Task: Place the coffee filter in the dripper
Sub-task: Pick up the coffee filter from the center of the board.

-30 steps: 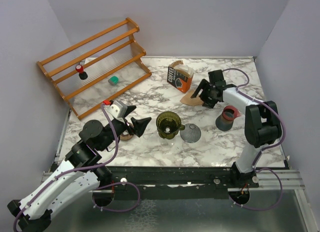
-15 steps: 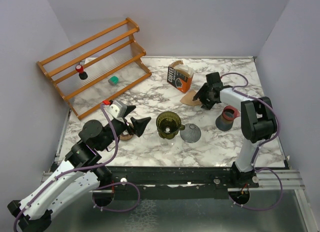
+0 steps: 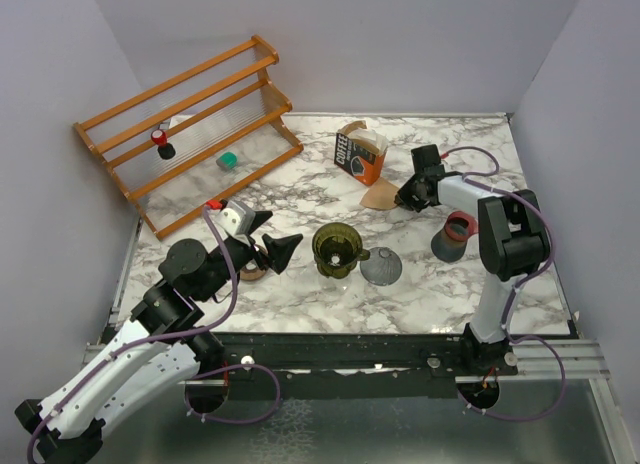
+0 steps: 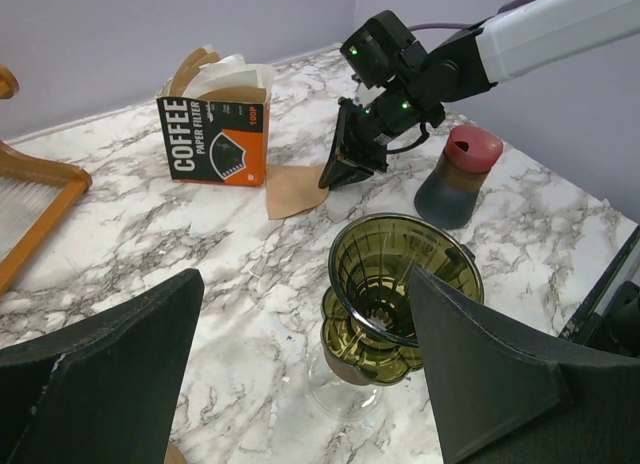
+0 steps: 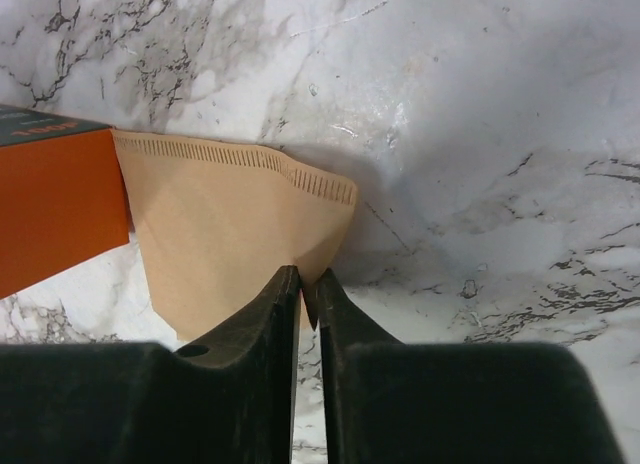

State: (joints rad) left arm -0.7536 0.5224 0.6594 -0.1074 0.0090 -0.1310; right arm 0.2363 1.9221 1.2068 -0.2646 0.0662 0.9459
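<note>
Top view: the right gripper (image 3: 407, 196) reaches low over the marble table (image 3: 300, 189). Its tips meet the right edge of a brown paper coffee filter (image 3: 381, 195), which lies flat just in front of the orange filter box (image 3: 360, 152). The olive-green glass dripper (image 3: 338, 250) stands upright near the table's middle, apart from the filter. A grey cone (image 3: 381, 267) sits just to its right and a red-lidded container (image 3: 454, 234) farther right. The left gripper (image 3: 272, 246) hovers just left of the dripper, spread wide and holding nothing. A wooden rack (image 3: 190, 129) stands at the far left.

Left wrist view: the left gripper's (image 4: 300, 284) 2 black fingers (image 4: 110, 374) sit far apart at the frame's lower corners, with the dripper (image 4: 400, 279) on the table ahead of them. Beyond it, the right gripper (image 4: 345, 169) touches the coffee filter (image 4: 293, 190) beside the filter box (image 4: 215, 129). The red-lidded container (image 4: 455, 179) stands to the right.

Right wrist view: the right gripper (image 5: 305, 284) has its jaws drawn to a thin slit, pinching the near edge of the coffee filter (image 5: 230, 234). The filter rests on the marble, its left side against the filter box (image 5: 55, 194).
</note>
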